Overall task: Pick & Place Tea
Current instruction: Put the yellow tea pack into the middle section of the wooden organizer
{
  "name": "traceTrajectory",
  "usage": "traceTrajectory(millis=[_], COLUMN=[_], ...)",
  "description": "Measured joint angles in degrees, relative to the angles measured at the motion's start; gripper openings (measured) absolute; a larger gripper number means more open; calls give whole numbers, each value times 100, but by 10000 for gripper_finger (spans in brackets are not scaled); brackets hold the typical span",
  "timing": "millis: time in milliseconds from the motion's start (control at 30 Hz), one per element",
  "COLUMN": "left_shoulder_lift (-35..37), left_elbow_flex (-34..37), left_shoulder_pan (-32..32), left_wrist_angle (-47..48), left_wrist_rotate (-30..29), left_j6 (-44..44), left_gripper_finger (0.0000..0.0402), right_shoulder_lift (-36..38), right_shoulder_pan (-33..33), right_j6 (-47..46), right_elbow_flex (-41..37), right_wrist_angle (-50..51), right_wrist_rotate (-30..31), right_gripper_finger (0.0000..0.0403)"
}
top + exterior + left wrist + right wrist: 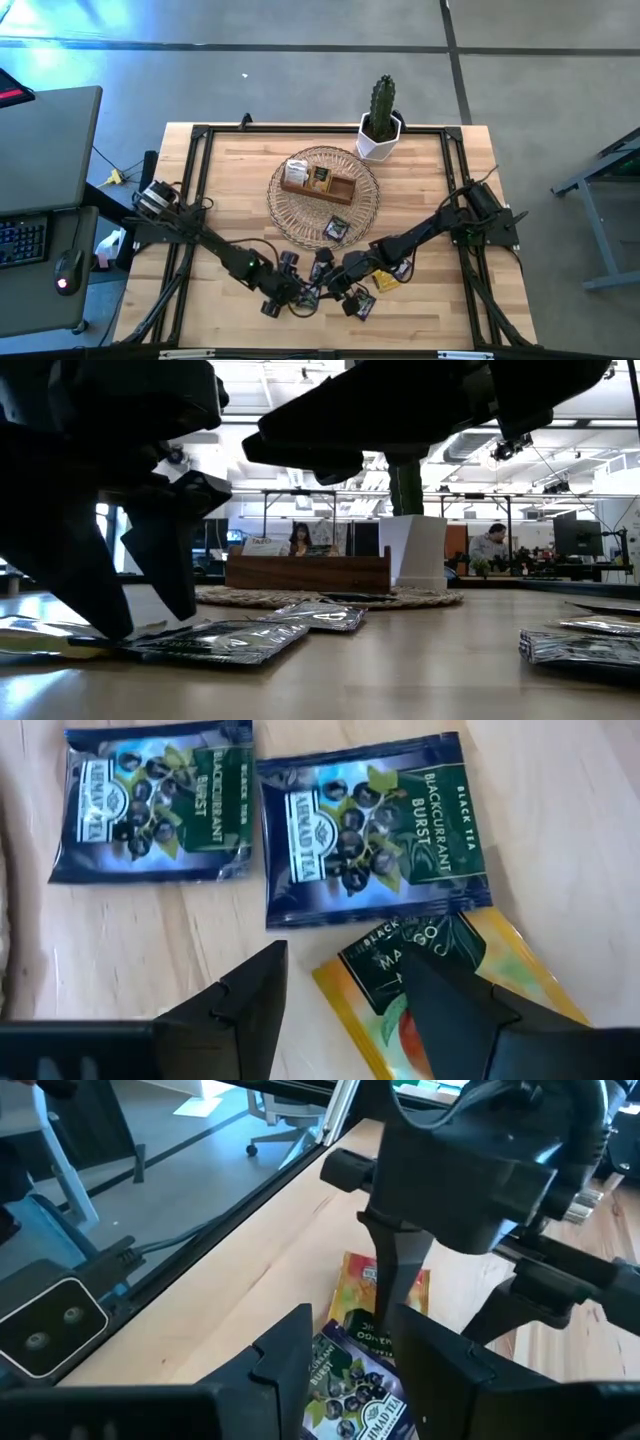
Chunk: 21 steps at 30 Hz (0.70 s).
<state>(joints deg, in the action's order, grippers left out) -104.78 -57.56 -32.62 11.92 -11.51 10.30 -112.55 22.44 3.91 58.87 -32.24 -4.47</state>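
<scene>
Tea: yellow-orange foil packet (440, 985) flat on near table edge; left gripper (345, 1005), fingers apart, straddles it for pickup. Right gripper (350, 1350), fingers apart, hovers close by.

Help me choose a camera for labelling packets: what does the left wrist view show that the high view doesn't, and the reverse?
Only the left wrist view: readable print on two dark blue Blackcurrant Burst packets and the left gripper with open jaws over a yellow packet. Only the high view: the wicker basket, the wooden box, the cactus and both arms. Both share the tabletop and the packets near its front edge.
</scene>
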Motion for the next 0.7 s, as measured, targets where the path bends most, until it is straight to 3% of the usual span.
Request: traceTrajectory(millis=[433,567,700], left_shoulder_lift=[401,320,160], left_elbow_flex=[-481,-370,-337], left_shoulder_pan=[-2,-2,-2], left_wrist_angle=[1175,1159,1101], left_wrist_rotate=[145,343,134], left_j6=[92,221,193], left_gripper_finger=[195,195,195], right_shoulder_lift=[0,0,0], right_shoulder_pan=[0,0,0], right_j6=[-3,-3,1], right_elbow_flex=[0,0,0], right_wrist_angle=[16,20,23], right_wrist_rotate=[-2,-25,-31], right_gripper_finger=[133,133,133])
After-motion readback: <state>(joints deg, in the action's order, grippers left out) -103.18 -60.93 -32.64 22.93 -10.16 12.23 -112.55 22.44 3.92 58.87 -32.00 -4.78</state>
